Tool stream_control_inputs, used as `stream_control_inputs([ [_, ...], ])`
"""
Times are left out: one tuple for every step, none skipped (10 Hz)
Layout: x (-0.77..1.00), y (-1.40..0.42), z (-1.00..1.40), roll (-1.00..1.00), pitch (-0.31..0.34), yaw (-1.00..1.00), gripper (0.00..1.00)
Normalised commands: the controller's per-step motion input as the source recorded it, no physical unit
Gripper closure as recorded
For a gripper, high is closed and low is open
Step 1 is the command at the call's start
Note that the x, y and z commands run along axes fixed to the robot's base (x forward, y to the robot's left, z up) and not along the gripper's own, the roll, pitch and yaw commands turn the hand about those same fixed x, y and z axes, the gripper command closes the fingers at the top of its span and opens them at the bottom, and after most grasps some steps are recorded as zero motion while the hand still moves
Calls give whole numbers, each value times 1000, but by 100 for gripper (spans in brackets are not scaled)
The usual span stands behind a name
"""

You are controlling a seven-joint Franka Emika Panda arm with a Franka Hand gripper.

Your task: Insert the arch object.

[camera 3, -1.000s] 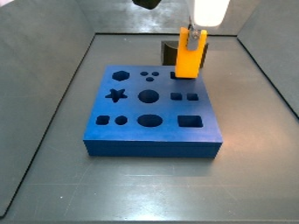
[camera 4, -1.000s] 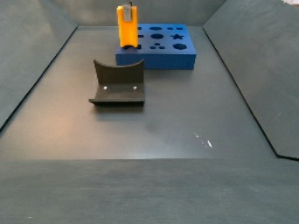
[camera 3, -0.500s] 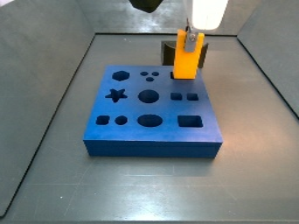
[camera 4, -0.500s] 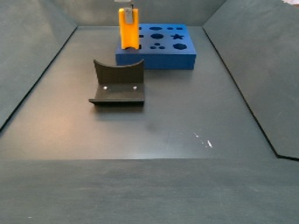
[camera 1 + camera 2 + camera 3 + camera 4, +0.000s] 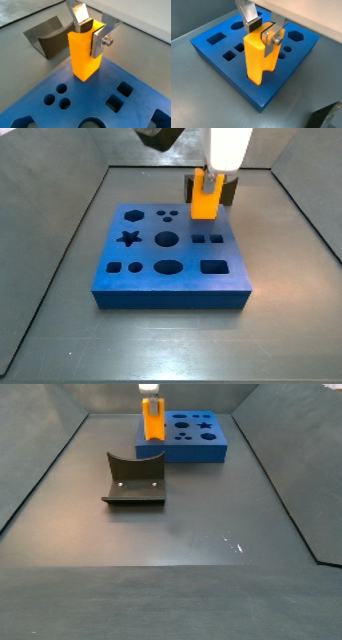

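Orange plastic, rigid and surely light: the arch object hangs upright over the blue board's far edge, the tool clamped on its top end, a sound hold.

I see the gripper pointing straight down from the wrist, its jaws closed on the arch object, which hangs upright. In a side view the gripper hangs near the worktop's far end.

hand top cropped in both wrist views, fixture showing beside arch object
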Motion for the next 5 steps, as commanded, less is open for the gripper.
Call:
stream_control_inputs([
  [0,-11,-500,-57,-129,0,100],
  [0,-74,-520,-17,-140,0,100],
  [0,-77,-497,-34,-161,0,100],
  [0,-94,-423,-30,-159,0,100],
  [0,-109,-260,0,-110,0,100],
])
